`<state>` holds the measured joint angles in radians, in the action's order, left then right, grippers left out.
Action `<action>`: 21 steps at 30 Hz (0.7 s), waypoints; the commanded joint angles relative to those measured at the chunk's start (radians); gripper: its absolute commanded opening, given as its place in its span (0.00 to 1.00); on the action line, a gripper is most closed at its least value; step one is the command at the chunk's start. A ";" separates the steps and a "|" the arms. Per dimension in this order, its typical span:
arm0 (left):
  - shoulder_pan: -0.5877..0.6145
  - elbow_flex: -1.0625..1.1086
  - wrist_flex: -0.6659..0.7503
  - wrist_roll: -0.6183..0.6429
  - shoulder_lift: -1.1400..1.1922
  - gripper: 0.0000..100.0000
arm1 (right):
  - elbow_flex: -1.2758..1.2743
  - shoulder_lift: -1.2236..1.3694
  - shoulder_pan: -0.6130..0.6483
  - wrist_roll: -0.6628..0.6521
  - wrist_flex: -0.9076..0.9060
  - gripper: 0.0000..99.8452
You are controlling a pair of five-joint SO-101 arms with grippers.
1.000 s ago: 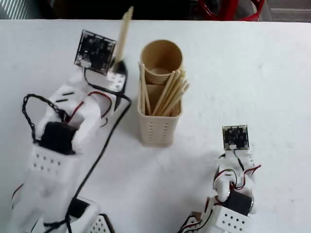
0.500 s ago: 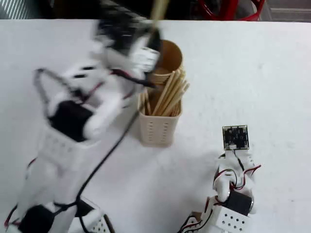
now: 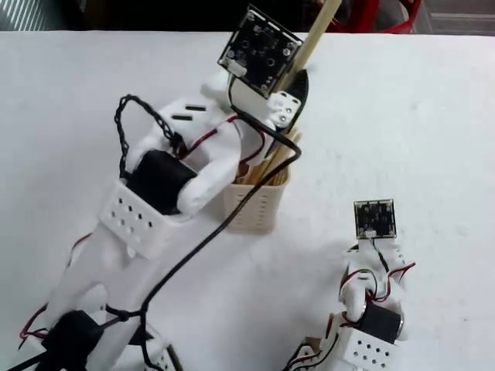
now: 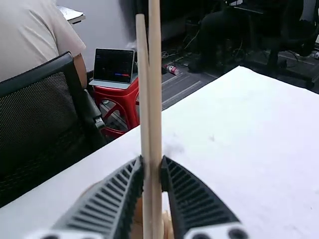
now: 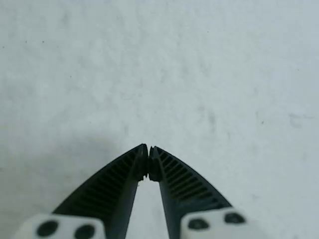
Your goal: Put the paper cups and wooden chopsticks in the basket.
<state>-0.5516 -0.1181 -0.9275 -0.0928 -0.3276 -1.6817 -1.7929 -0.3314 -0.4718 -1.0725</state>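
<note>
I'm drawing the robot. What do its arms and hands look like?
The left arm and right arm are white with black motors, dotted holes, red and black cables. Each wrist carries a square black board. The left hand and right hand have black, pointed, ribbed fingers on white bases.

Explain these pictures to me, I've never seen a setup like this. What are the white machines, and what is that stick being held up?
These are two small robot arms at a white table. One picture looks down from a fixed camera above the table. The other two come from a camera on each arm's wrist, looking along its jaws. The left arm is over a perforated basket that has wooden chopsticks standing in it. Its jaws are shut on a pair of chopsticks, which point upward. The right arm sits nearer the table's front edge, with its jaws shut on nothing just above the table.
</note>
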 commanded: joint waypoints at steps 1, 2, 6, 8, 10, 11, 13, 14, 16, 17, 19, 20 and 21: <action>-0.005 -0.043 -0.008 -0.009 -0.004 0.03 | -0.009 -0.007 -0.002 -0.003 0.001 0.02; -0.001 -0.043 -0.008 -0.009 -0.004 0.03 | -0.009 -0.007 -0.002 -0.003 0.001 0.02; 0.021 -0.043 -0.008 -0.009 -0.007 0.03 | -0.009 -0.007 -0.002 -0.003 0.001 0.02; 0.027 -0.043 -0.008 -0.009 -0.008 0.03 | -0.009 -0.007 -0.002 -0.003 0.001 0.02; 0.031 -0.043 -0.008 -0.009 -0.008 0.03 | -0.009 -0.007 -0.002 -0.003 0.001 0.02; 0.036 -0.043 -0.008 -0.009 -0.008 0.03 | -0.009 -0.007 -0.002 -0.003 0.001 0.02; 0.048 -0.043 -0.008 -0.009 -0.008 0.04 | -0.009 -0.007 -0.002 -0.003 0.001 0.02; 0.048 -0.043 -0.008 -0.009 -0.008 0.05 | -0.009 -0.007 -0.002 -0.003 0.001 0.02; 0.048 -0.043 -0.008 -0.009 -0.008 0.09 | -0.009 -0.007 -0.002 -0.003 0.001 0.02; 0.047 -0.043 -0.008 -0.009 -0.008 0.10 | -0.009 -0.007 -0.002 -0.003 0.001 0.02; 0.045 -0.043 -0.008 -0.009 -0.010 0.10 | -0.009 -0.007 -0.002 -0.003 0.001 0.02; 0.047 -0.043 -0.008 -0.009 -0.010 0.10 | -0.009 -0.007 -0.002 -0.003 0.001 0.02; 0.047 -0.043 -0.008 -0.009 -0.010 0.10 | -0.009 -0.007 -0.002 -0.003 0.001 0.02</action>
<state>-0.5117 -0.1181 -0.9337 -0.0928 -0.3276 -1.6817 -1.7929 -0.3314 -0.4718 -1.0725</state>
